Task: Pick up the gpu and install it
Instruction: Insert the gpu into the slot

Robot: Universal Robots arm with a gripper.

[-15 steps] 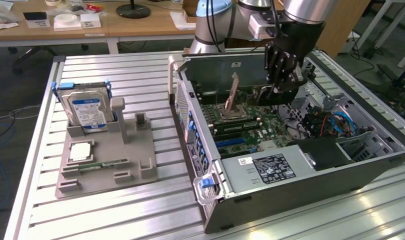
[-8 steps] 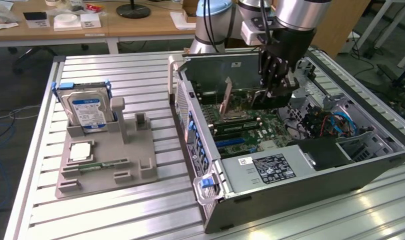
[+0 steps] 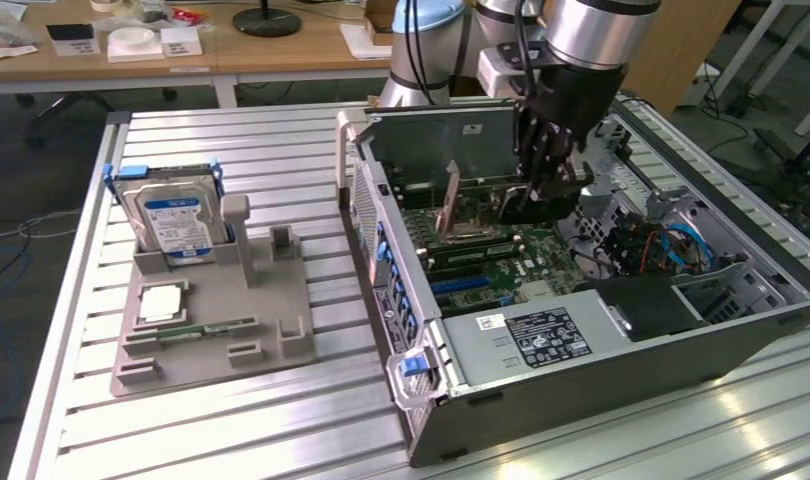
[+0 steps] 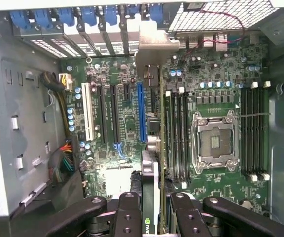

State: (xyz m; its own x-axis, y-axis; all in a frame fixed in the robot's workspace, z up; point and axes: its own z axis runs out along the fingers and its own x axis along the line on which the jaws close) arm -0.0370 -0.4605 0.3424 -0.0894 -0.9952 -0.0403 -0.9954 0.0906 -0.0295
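Gripper [image 3: 532, 205] clamps the gpu [image 3: 448, 205], long axis toward 9 o'clock in exterior view; wrist view adds its bracket [image 4: 152, 47] end.

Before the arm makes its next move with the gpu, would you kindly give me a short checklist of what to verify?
1. Pincer shut on the gpu: ok.
2. The gpu is inside the case, over the motherboard: ok.
3. Silvery bracket points toward the blue rear latches: ok.
4. The gpu's edge lined up with the blue slot: cannot tell.
5. The gpu seated in a slot: cannot tell.
6. Wire bundle apart from the gpu: ok.
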